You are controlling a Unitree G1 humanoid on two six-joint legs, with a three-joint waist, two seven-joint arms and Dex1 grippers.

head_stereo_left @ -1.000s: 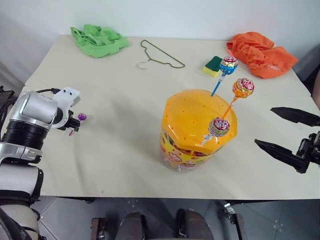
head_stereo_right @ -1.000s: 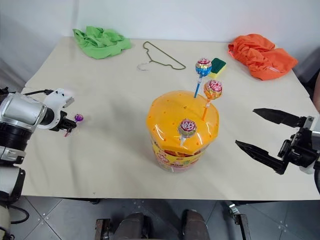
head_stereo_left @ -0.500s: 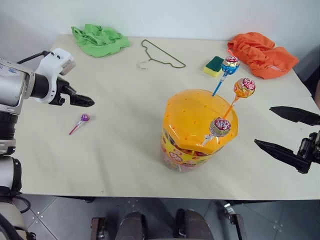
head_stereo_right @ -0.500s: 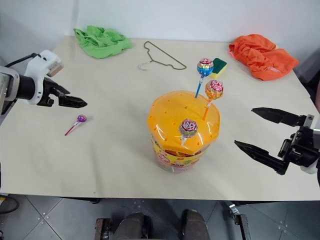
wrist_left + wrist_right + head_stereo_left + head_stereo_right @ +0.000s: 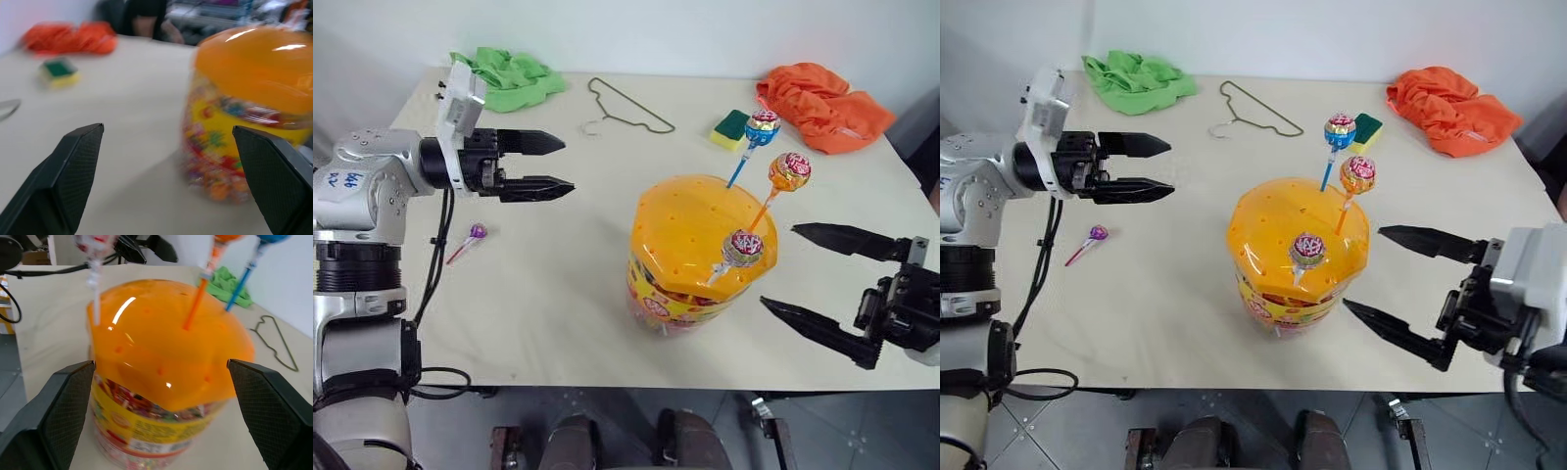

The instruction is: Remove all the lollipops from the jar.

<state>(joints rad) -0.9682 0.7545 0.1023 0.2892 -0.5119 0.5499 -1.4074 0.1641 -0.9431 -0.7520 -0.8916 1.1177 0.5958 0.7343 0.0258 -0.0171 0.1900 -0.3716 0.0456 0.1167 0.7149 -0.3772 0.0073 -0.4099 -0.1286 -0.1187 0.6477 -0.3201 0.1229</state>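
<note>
Three lollipops still planted in the orange lid of the jar (image 5: 700, 257), near the middle of the tabletop (image 5: 568, 294): blue-stick one (image 5: 762, 127), orange-stick one (image 5: 789, 171), white-stick one (image 5: 742, 248). Fourth, the purple-stick lollipop (image 5: 476, 233), now lying loose on the tabletop well left of the jar, no longer pinched as a second ago. Left gripper (image 5: 548, 164) lifted off it since then, swung level to point at the jar, fingers spread wide, empty. Right gripper (image 5: 808, 274) just beside the jar's right side, edged closer, fingers spread, nothing between them. Judged: one out, three to go.

Right wrist view: lid holes and the three sticks close up, jar (image 5: 166, 372) framed between its fingers. Left wrist view: the jar's printed side and, beyond, the sponge (image 5: 57, 72). Head views alone: the loose lollipop.
</note>
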